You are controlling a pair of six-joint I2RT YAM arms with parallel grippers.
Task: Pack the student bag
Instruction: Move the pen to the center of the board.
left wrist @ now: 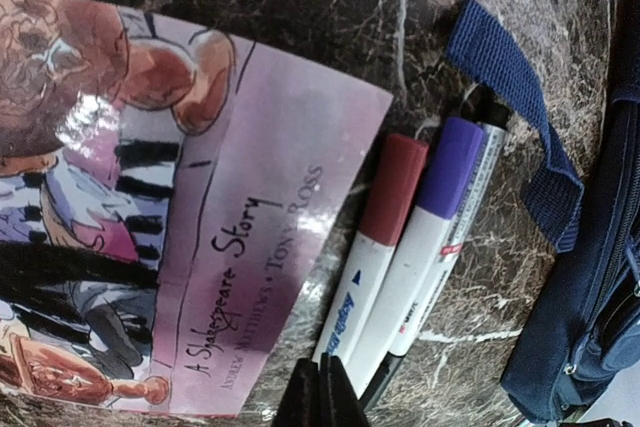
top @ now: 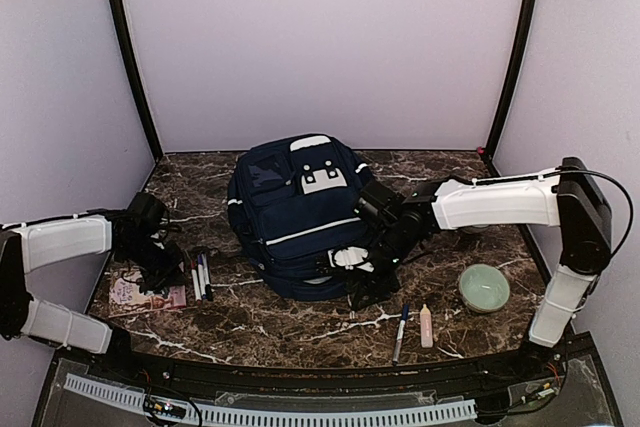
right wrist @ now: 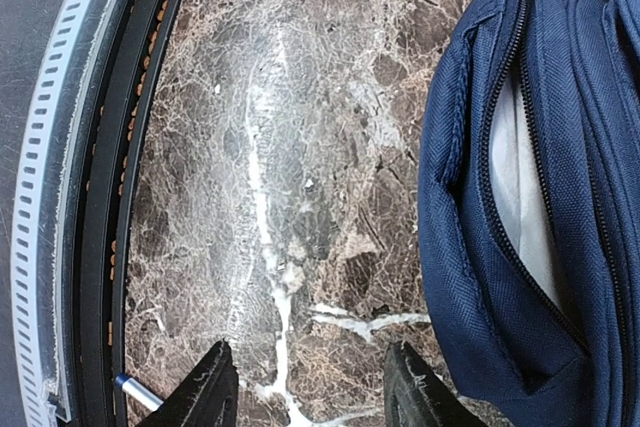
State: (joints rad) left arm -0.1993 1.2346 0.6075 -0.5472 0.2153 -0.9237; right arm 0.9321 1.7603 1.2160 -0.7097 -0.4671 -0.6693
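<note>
Bag [top: 300,212]: navy, stood at mid-counter [top: 250,332], largest item. Front pocket faces the near edge; zip gapes, pale lining showing in the right wrist view.

Right fingers [right wrist: 315,392]: released, nothing between them, hovering over bare counter at the bag's near-right corner. The pocket mouth lies just to one side of them and runs lengthwise away from the tips.

Left fingers [left wrist: 322,392]: clenched tip to tip, nothing visibly held, sitting over the tail ends of the markers left of the bag.

Book [left wrist: 200,217]: flat, left of the bag, beyond the markers. Cover reads "A Shakespeare Story", then "Andrew Matthews · Tony Ross".

Bowl [top: 484,287]: pale green, right of the bag.

Markers [left wrist: 400,247]: three side by side between book and bag, one red cap, one purple, one dark. Long axes parallel and pointing straight away from the left fingers. Barrel print too small to read. Bag strap [left wrist: 505,77] just beside their caps.

Pen [top: 401,332] and pale tube [top: 426,325]: near-right of the bag.

Judgement: left arm is nearer book and markers; right arm is nearer the pocket.
</note>
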